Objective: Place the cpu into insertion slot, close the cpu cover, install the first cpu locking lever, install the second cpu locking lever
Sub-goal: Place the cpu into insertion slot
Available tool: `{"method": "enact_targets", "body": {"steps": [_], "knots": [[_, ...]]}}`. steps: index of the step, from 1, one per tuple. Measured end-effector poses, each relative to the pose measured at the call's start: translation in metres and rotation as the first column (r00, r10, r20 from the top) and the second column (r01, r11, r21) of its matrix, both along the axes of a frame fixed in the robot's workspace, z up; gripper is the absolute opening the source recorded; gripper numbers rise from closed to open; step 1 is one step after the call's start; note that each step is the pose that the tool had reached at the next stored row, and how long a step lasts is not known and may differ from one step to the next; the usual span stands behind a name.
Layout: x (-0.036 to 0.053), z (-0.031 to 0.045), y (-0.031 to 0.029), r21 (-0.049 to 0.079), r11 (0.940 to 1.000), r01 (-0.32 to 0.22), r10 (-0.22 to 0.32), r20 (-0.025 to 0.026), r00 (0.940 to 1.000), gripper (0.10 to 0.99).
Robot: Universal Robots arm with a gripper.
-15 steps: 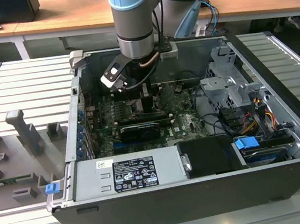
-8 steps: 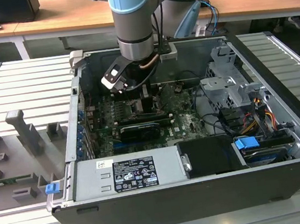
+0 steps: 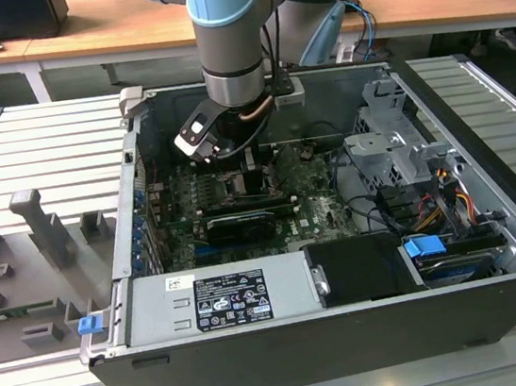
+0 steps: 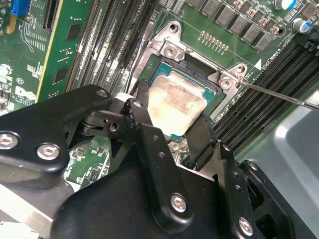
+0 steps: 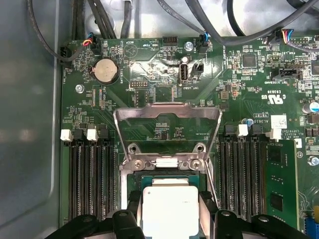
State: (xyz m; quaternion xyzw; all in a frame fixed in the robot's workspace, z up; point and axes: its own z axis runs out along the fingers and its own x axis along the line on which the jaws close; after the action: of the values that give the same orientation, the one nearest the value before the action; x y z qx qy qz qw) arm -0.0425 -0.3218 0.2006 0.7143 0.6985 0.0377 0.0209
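The cpu shows its dull silver face and sits level in the insertion slot, its green edge inside the black socket frame. My gripper straddles it, one black finger against each of two opposite sides. In the first wrist view the cpu lies between the gripper fingers, and the cpu cover stands swung open beyond the insertion slot. A thin locking lever sticks out sideways. In the exterior view the gripper reaches down onto the board.
Long black memory slots flank the socket on both sides. A black card lies across the board nearer the power supply. Cables and a drive cage fill the exterior view's right. The case walls enclose the board.
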Motion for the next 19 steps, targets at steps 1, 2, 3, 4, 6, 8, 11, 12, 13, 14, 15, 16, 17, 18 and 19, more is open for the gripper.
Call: {"method": "enact_targets", "body": {"steps": [1, 2, 3, 4, 6, 8, 11, 12, 13, 14, 15, 16, 17, 18, 19], "knots": [[0.0, -0.0001, 0.0, 0.0, 1.0, 0.0, 0.0, 0.0001, 1.0, 0.541], [0.0, -0.0002, 0.0, 0.0, 1.0, 0.0, 0.0, 0.0002, 1.0, 0.541], [0.0, -0.0002, 0.0, 0.0, 1.0, 0.0, 0.0, 0.0002, 1.0, 0.541], [0.0, -0.0002, 0.0, 0.0, 1.0, 0.0, 0.0, 0.0002, 1.0, 0.541], [0.0, -0.0003, 0.0001, 0.0, 1.0, 0.0, 0.0, 0.0002, 1.0, 0.541], [0.0, -0.0006, 0.0001, 0.0, 1.0, 0.0, 0.0, 0.0002, 1.0, 0.616], [0.0, -0.0007, 0.0, 0.0, 1.0, 0.0, 0.0, 0.0001, 1.0, 0.616], [0.0, -0.0007, 0.0, 0.0, 1.0, 0.0, 0.0, 0.0002, 1.0, 0.616], [0.0, -0.0007, 0.0, 0.0, 1.0, 0.0, 0.0, 0.0002, 1.0, 0.616], [0.0, -0.0007, 0.0001, 0.0, 1.0, 0.0, 0.0, 0.0002, 1.0, 0.616], [0.0, -0.0008, 0.0001, 0.001, 1.0, 0.0, 0.0, 0.0003, 1.0, 0.616], [0.0, -0.0008, 0.0001, 0.002, 1.0, 0.0, 0.0, 0.0003, 1.0, 0.616], [0.0001, -0.0007, 0.0001, 0.004, 1.0, 0.0, 0.0, 0.0002, 1.0, 0.616], [0.0001, -0.0008, 0.0004, 0.008, 1.0, 0.001, -0.001, 0.0003, 1.0, 0.616], [0.0001, -0.0008, 0.0006, 0.01, 0.9999, 0.001, -0.001, 0.0003, 1.0, 0.616]]}}
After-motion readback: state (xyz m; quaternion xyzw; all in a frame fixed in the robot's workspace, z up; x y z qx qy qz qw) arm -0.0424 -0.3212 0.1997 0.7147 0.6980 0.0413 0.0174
